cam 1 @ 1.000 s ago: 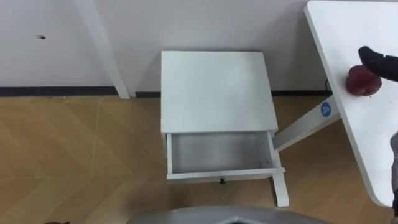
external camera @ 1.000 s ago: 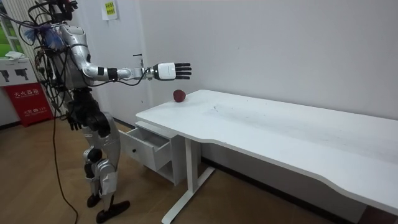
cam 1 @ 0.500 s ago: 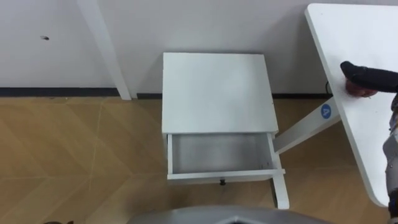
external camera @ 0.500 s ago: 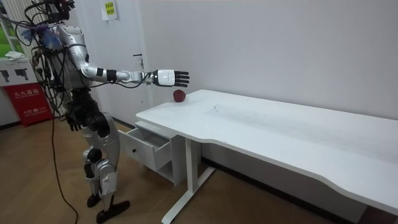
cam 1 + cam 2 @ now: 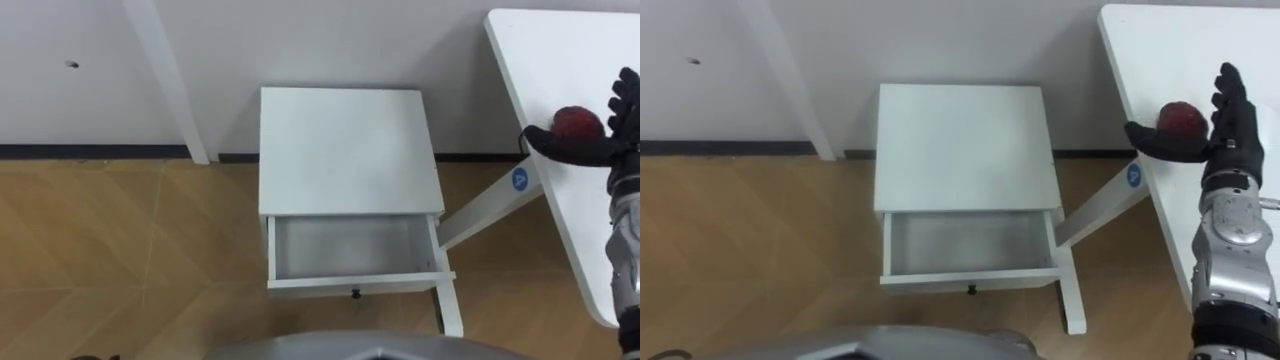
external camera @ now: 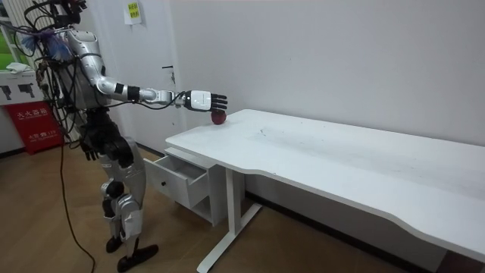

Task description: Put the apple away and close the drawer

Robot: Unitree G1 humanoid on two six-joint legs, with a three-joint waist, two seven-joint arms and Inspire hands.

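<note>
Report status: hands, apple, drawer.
Right hand open around the apple on the table, not gripped. Left hand hangs at the hip. Drawer open, nothing in it.

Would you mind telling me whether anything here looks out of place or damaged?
Nothing stands out. The drawer is open and bare, square to its cabinet. The apple sits on the desk near its corner, with the right hand open around it. No spills or damage.

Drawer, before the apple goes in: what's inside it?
The drawer shows a bare white floor; its rear lies hidden under the cabinet top. The apple sits on the table at the open right hand.
</note>
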